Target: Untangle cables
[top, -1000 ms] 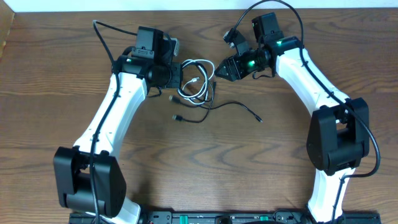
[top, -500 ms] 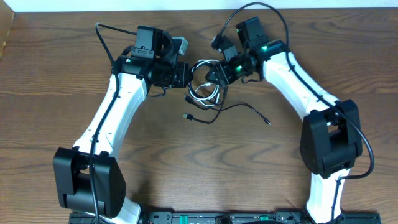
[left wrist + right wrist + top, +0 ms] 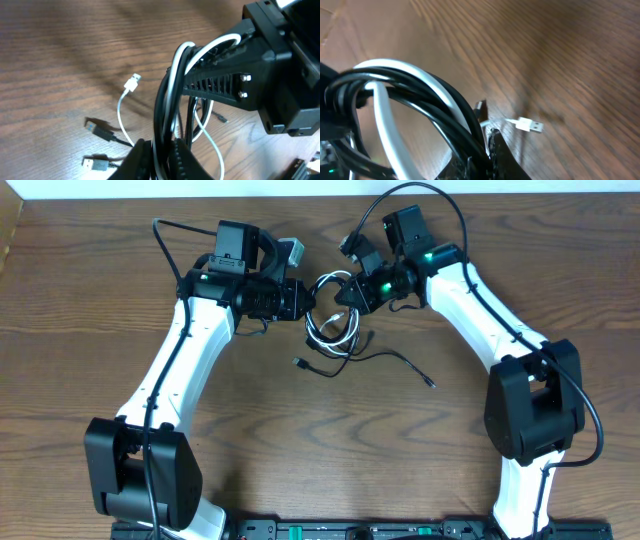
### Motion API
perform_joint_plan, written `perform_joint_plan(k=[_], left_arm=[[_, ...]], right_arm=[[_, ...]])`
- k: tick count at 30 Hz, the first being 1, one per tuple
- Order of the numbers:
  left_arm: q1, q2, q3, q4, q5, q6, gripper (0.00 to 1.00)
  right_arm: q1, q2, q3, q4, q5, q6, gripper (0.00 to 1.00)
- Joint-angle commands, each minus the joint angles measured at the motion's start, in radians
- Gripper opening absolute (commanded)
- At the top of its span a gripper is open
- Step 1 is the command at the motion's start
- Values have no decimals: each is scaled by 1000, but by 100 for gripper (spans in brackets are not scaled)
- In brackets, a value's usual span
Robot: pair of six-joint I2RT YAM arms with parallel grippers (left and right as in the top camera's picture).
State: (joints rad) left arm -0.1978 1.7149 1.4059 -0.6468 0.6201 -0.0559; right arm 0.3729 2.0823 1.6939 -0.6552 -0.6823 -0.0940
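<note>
The cables (image 3: pixel 330 328), one white and some black, form a looped bundle at the table's back middle, held up between both arms. My left gripper (image 3: pixel 305 302) is slightly open at the bundle's left side; in the left wrist view its fingers (image 3: pixel 141 161) are loosely around the cables (image 3: pixel 169 95). My right gripper (image 3: pixel 343 292) is shut on the loop's upper right; in the right wrist view black and white cables (image 3: pixel 435 95) run down between its fingers (image 3: pixel 496 150). A white USB plug (image 3: pixel 132 82) hangs from the bundle.
A black cable tail runs right to a small plug (image 3: pixel 430 383). Another black plug (image 3: pixel 299 363) lies just below the bundle. The wooden table (image 3: pixel 100 300) ends at the far edge close behind both wrists.
The left arm carried the bundle to the right and the right arm came left to meet it. The right gripper's jaws have closed on the loop.
</note>
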Motion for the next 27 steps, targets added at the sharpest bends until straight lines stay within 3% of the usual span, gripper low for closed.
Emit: perform_joint_plan(k=[1,14,17,21,27], left_arm=[[0,-4,14,-3,34,-32,36],[-36,-3,9,-55,13,-84,36],[-60,-3,6,-91,-53,-114,36],[-101,-3,4,-148,-133,-114,38],[-118,-4,4,-211,-132,-114,47]], right_arm=[[-18,-2,1,9,-126,4,1],[-18,-2,1,16,-75,4,1],[-18,-2,1,16,-57,4,1],[-18,-2,1,19,-57,6,1],[-20,-2,1,21,-57,12,1]])
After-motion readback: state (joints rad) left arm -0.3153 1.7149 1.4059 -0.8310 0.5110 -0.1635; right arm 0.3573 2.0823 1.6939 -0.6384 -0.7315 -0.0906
